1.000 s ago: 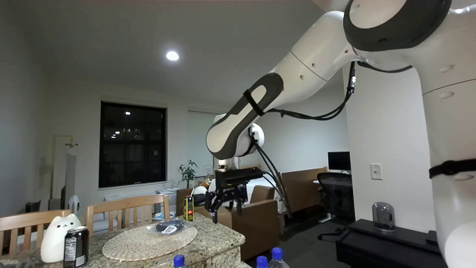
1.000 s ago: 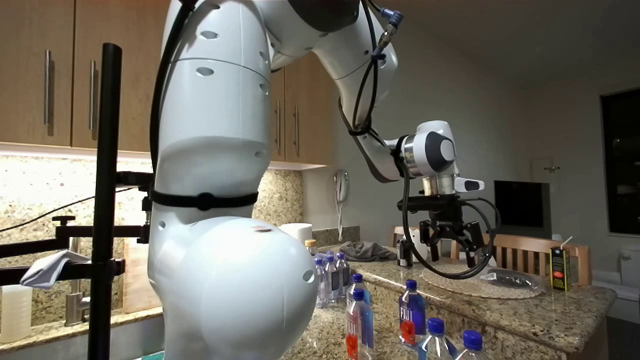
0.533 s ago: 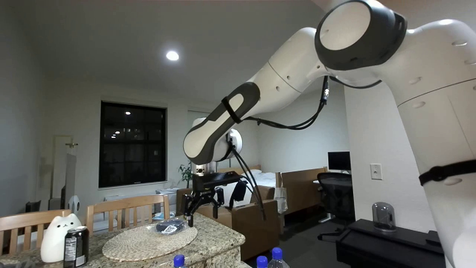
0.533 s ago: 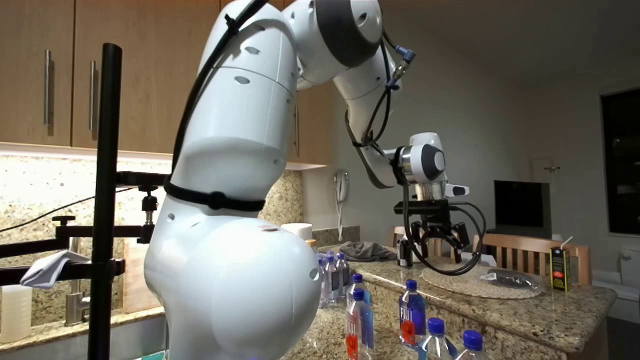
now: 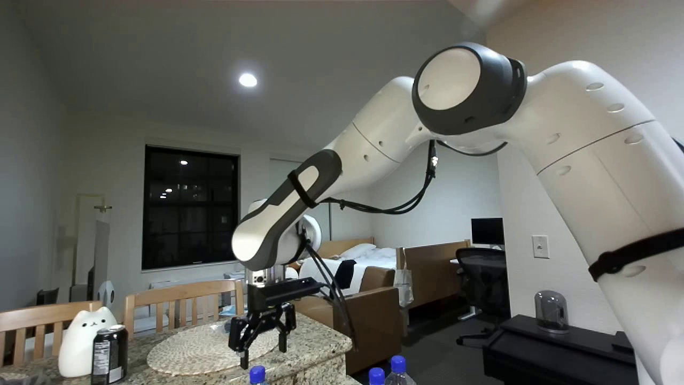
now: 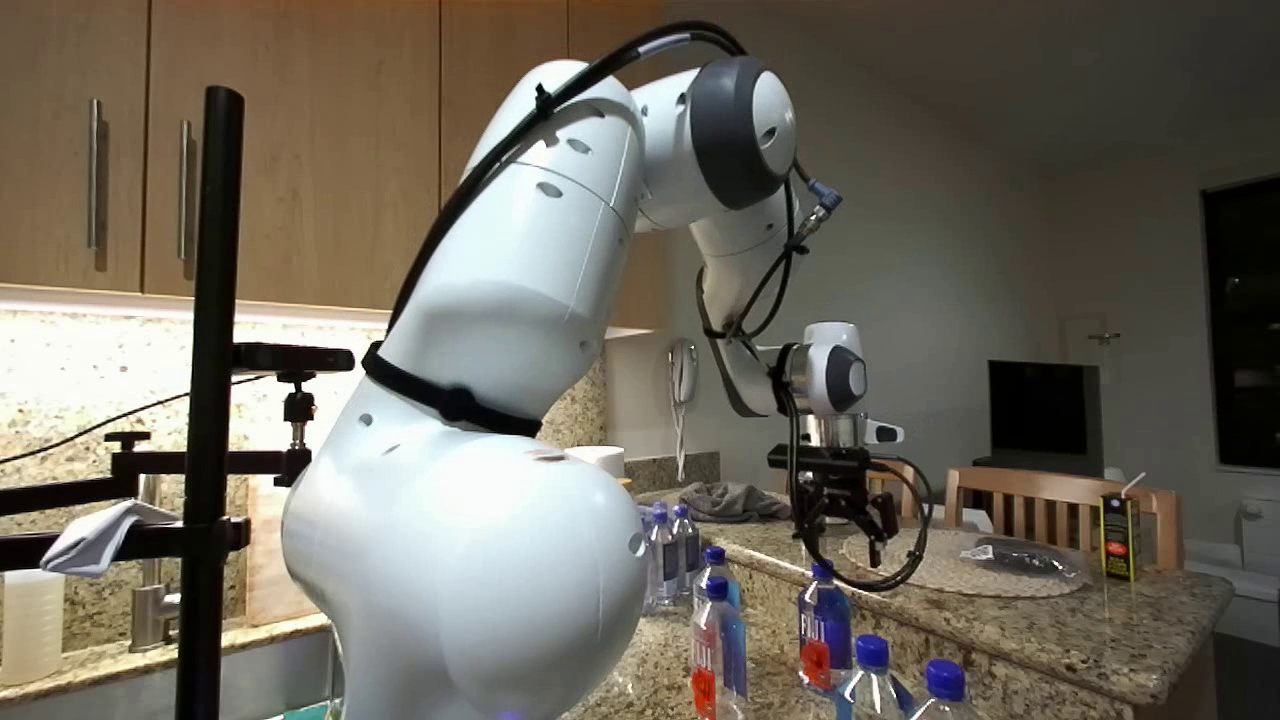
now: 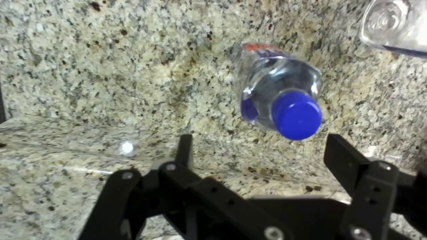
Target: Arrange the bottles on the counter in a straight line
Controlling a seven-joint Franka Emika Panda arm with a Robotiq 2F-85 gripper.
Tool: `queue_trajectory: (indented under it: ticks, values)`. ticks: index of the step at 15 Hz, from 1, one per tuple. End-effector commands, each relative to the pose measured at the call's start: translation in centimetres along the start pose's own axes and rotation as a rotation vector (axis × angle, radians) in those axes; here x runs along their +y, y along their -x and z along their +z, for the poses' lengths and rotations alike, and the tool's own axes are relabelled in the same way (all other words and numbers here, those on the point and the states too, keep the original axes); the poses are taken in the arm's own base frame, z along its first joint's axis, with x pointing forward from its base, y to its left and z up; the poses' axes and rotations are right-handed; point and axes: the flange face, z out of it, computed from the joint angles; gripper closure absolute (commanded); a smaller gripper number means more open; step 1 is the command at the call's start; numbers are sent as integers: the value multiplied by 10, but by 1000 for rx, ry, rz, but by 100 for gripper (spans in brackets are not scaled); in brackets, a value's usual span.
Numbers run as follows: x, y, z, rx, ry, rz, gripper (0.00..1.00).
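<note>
Several clear bottles with blue caps stand upright on the lower speckled counter (image 6: 640, 665), among them a FIJI bottle (image 6: 825, 630), a nearer one (image 6: 872, 690) and one further left (image 6: 716, 640). Just three caps, such as the leftmost cap (image 5: 257, 373), rise into the bottom of an exterior view. My gripper (image 5: 264, 351) is open and hangs over the counter with nothing held. In the wrist view one bottle (image 7: 283, 83) stands ahead of the fingertips, its cap nearer the right finger (image 7: 343, 160), apart from both. A clear object (image 7: 397, 23), perhaps another bottle, is cut off at top right.
The raised counter ledge (image 6: 1100, 640) runs beside the bottles and carries the woven mat (image 6: 900, 570), a packet (image 6: 1030, 557) and a carton (image 6: 1119, 540). A black can (image 5: 109, 353) and a white cat figure (image 5: 85, 339) stand there too. More bottles (image 6: 664, 555) are grouped at the back.
My arm has reached forward and down; the gripper is lower and has moved left in both exterior views. It stays open. The bottles have not moved.
</note>
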Motion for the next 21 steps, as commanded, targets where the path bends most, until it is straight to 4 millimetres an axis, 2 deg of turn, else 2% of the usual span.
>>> queue_trajectory:
  ticks: [1, 6, 7, 8, 10, 19, 20, 21]
  values:
    - [-22, 3, 8, -16, -37, -52, 0]
    - [-31, 19, 12, -68, -2, -42, 0]
    - [-30, 22, 12, -81, 3, -38, 5]
    - [-28, 24, 14, -95, 4, -34, 27]
    - [-27, 28, 16, -120, 7, -32, 32]
    - [-22, 26, 24, -114, 28, -40, 91]
    - [-22, 26, 22, -113, 33, -43, 85]
    - [-22, 25, 22, -112, 34, -45, 59]
